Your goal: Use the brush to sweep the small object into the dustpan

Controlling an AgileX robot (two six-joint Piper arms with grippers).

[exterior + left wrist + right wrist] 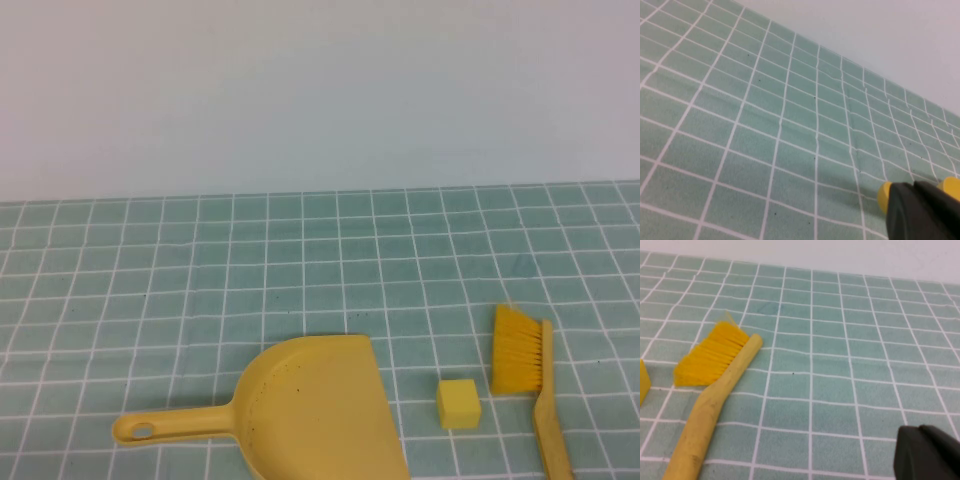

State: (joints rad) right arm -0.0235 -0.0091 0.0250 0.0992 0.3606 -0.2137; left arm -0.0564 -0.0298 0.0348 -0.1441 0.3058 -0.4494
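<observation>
The yellow dustpan (320, 400) lies at the table's near edge, its long handle (170, 428) pointing left. To the right of its flat edge sits the small yellow cube (458, 403), and right of that lies the yellow brush (525, 365), bristles toward the far side. Neither gripper shows in the high view. My right gripper (920, 440) is shut and empty, hovering apart from the brush (715, 385), with a corner of the cube (643, 382) at the picture's edge. In front of a yellow piece (884, 196), likely the dustpan's handle, hangs my left gripper (910, 200), shut.
A green cloth with a white grid (300, 260) covers the table, and a plain pale wall (320, 90) rises behind it. The far half of the cloth holds nothing.
</observation>
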